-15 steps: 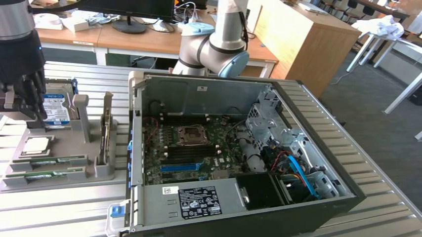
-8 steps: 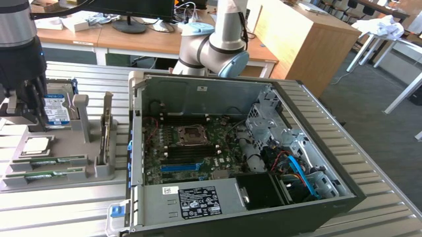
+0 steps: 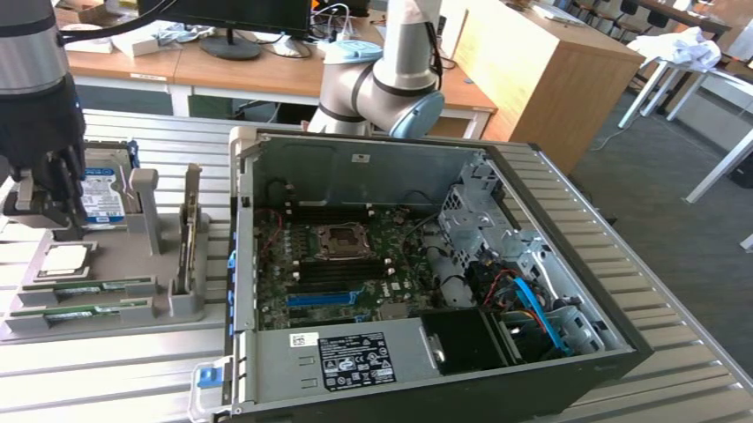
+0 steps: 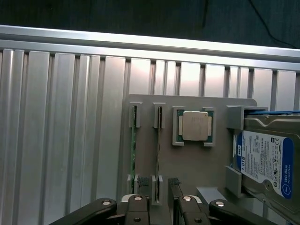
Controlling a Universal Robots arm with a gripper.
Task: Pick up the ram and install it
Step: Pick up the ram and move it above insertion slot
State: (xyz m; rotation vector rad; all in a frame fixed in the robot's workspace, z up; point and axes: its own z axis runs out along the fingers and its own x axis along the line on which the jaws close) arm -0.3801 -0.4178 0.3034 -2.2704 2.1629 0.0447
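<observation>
exterior: high, oblique, wide | wrist: straight down, close over parts tray [image 4: 187, 166] | shared: parts tray

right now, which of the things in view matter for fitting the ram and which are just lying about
For the job: gripper, ram sticks in the grey holder, motherboard in the open pc case.

Just lying about: processor chip, hard drive, both on the same holder.

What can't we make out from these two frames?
- Exterior view: motherboard memory slots too small and dark to tell if empty.
- Exterior view: arm covers part of hard drive.
- Wrist view: ram stands edge-on, chips hidden; whether the gripper touches it is unclear.
- Wrist view: hard drive cut by picture edge.
</observation>
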